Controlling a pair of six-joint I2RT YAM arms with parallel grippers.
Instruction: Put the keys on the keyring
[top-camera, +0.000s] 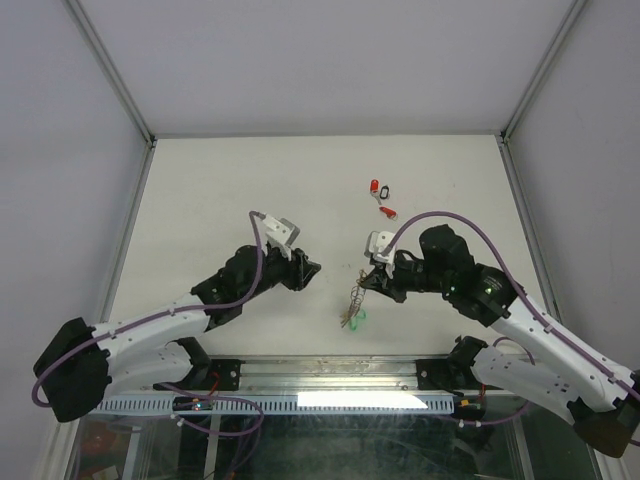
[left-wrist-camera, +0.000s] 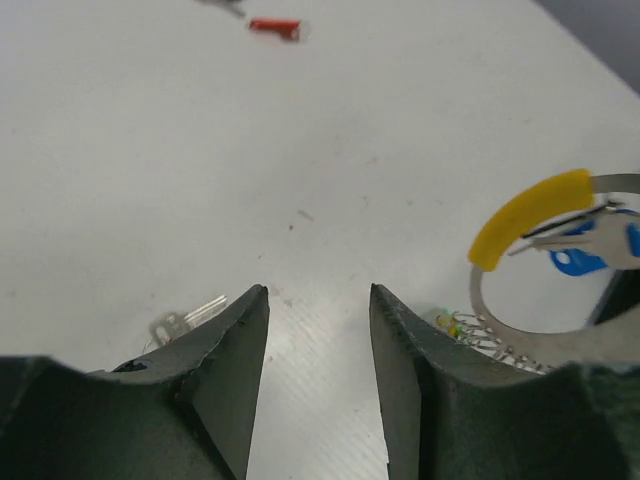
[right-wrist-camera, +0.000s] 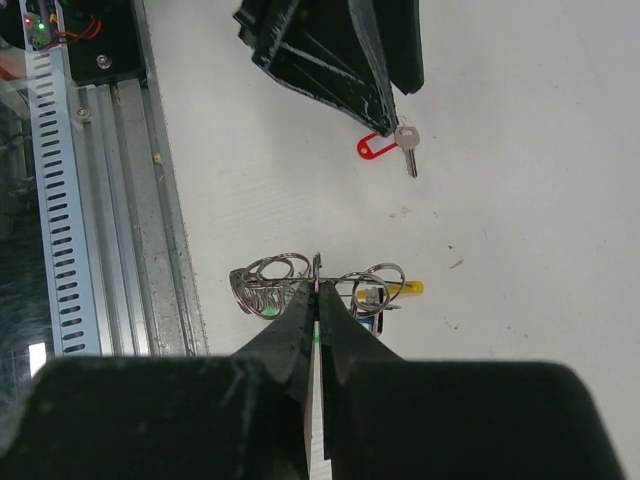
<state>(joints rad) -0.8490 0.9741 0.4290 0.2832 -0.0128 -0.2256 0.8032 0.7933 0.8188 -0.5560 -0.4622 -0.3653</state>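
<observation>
My right gripper is shut on the keyring, holding its metal band edge-on above the table. The keyring's yellow arc and silvery loop show at the right of the left wrist view, with a blue tag on it. In the top view the keyring hangs below the right gripper. My left gripper is open and empty, just left of the keyring. A key with a red tag lies on the table under the left gripper, beside its finger.
More keys with red and black tags lie farther back on the white table, one red tag showing in the left wrist view. A slotted metal rail runs along the near table edge.
</observation>
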